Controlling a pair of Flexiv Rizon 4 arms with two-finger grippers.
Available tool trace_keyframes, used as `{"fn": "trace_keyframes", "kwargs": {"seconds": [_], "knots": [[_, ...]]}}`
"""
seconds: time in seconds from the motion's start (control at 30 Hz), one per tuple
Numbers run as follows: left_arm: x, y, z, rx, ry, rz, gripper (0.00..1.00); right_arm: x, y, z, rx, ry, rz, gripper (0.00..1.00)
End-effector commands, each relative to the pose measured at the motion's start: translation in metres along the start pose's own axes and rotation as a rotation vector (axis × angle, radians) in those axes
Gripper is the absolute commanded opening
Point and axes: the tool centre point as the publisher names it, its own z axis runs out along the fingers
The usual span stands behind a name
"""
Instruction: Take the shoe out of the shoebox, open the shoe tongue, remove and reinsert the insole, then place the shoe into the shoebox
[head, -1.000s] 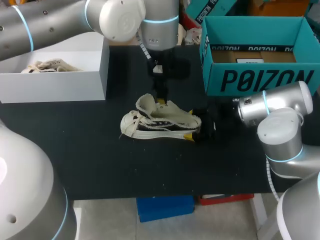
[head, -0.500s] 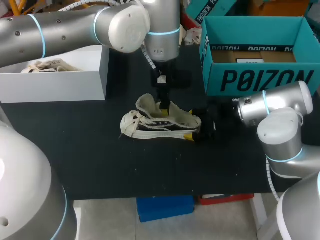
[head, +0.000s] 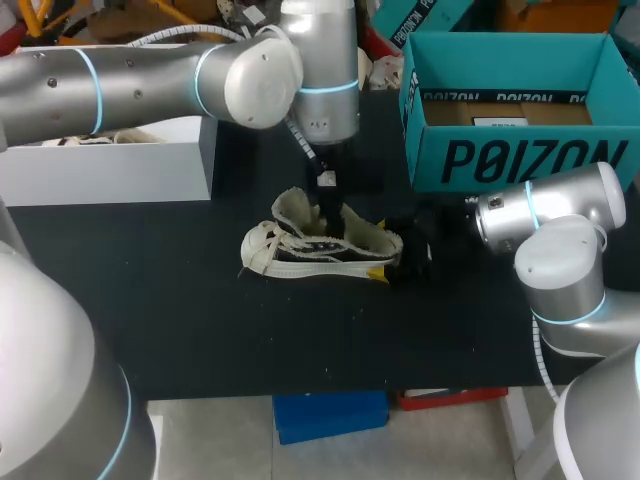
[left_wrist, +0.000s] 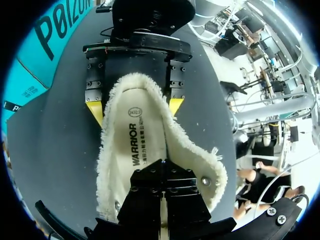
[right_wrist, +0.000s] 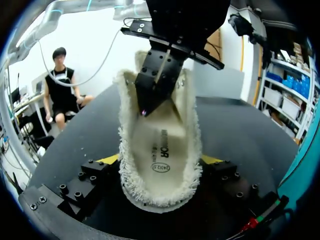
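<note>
Shoe position: the shoe (head: 320, 245) sits near the middle of the table (head: 200, 330), out of the teal shoebox (head: 510, 150), which stands at the far right corner.
Long axis: it runs roughly parallel to the table's near edge. The toe points to the left edge and the heel to the right edge. The opening faces up, with the tongue (head: 292, 208) folded forward toward the toe.
Right gripper (right_wrist: 160, 160): clamped on the heel, one yellow tip pressed on each side.
Left gripper (left_wrist: 162, 167): pointing down into the opening, fingers drawn together. Its tips are hidden, so you can't tell whether they pinch anything.
Insole (left_wrist: 132, 145): lying flat inside, in view between heel and left fingers.
Handling: expect a light canvas upper with frayed, floppy edges that will fold under pressure. The sole is probably the only stiff part. The insole looks thin and bendy and is likely to buckle.
Where to hold: keep your clamp at the heel, where the sides are firmest. Take the insole by its heel-end edge, not by the cloth collar.
</note>
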Motion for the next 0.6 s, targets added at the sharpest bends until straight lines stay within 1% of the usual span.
{"fn": "trace_keyframes", "kwargs": {"seconds": [0.03, 0.23, 0.37, 0.6], "knots": [[0.0, -0.002, 0.013, 0.013, -0.003, 0.006, 0.0, 0.0, -0.002, 0.003, 0.001, -0.001, 0.001, 0.0], [0.002, -0.002, 0.025, 0.035, -0.008, 0.013, 0.0, 0.0, -0.002, 0.003, 0.001, -0.001, 0.001, 0.0], [0.002, -0.002, 0.029, 0.048, -0.01, 0.025, 0.0, 0.0, -0.002, 0.003, 0.001, -0.001, 0.001, 0.0], [0.004, -0.006, 0.04, 0.014, -0.02, 0.033, 0.0, 0.0, -0.002, 0.003, 0.001, -0.001, 0.001, 0.0]]}}
